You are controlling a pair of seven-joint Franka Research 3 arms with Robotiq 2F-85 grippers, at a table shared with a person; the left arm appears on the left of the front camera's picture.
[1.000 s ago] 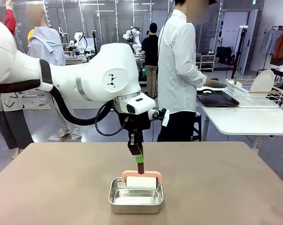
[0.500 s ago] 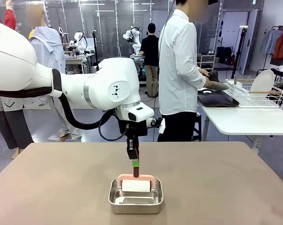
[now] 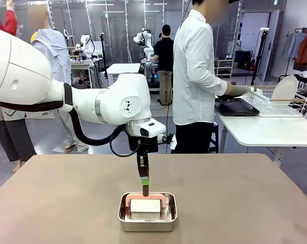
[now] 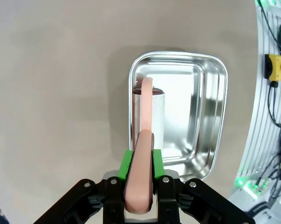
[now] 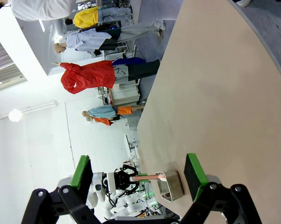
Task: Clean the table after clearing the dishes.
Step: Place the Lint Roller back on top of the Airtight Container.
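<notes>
Front view: the left hand comes down from the white arm at picture left, clamped on the pink handle of a lint roller whose white roll sits inside a small rectangular steel pan on the matte brownish-taupe tabletop. Behind, a person in a white shirt stands at a white side table, where a dark handled tray lies beside a wire rack. Right wrist view: the right hand hovers beside the tabletop, its green pads spread wide, holding nothing.
</notes>
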